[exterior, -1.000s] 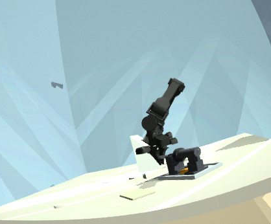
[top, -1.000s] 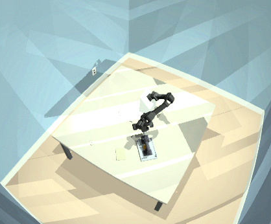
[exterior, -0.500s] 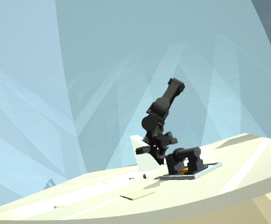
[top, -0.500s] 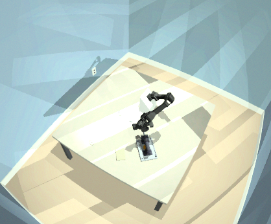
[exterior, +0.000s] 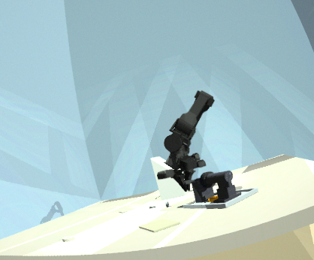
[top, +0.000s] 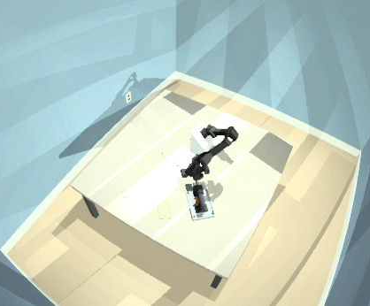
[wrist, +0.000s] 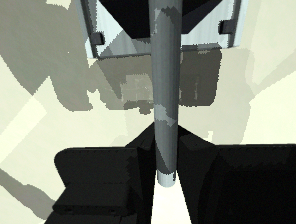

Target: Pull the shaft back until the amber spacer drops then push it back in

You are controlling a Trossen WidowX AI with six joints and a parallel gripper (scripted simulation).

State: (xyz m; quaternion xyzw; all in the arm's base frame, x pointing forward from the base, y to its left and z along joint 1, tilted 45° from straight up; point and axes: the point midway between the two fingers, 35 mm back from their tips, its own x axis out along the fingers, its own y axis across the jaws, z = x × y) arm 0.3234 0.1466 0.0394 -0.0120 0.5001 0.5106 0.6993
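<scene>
My gripper [top: 197, 181] [exterior: 189, 183] [wrist: 162, 125] is shut on the grey shaft [wrist: 166, 90]. In the wrist view the shaft runs from its pale free end, between the fingers, up to the dark fixture. The fixture has a dark block [exterior: 201, 191] nearer the gripper and another dark block [exterior: 226, 191] farther away, with a thick dark cylinder [exterior: 218, 178] across their tops. An amber spacer [top: 197, 201] [exterior: 212, 198] shows low between the two blocks. Whether it touches the base is too small to tell. Other spacers and the shaft's inner end are hidden.
The fixture stands on a light base plate [top: 204, 217] [exterior: 243, 198] [wrist: 114, 47] with a raised rim. A flat pale yellow square [top: 164, 210] [exterior: 159, 225] lies beside it. A white upright panel [exterior: 161, 180] stands behind the gripper. Small bits lie on the table.
</scene>
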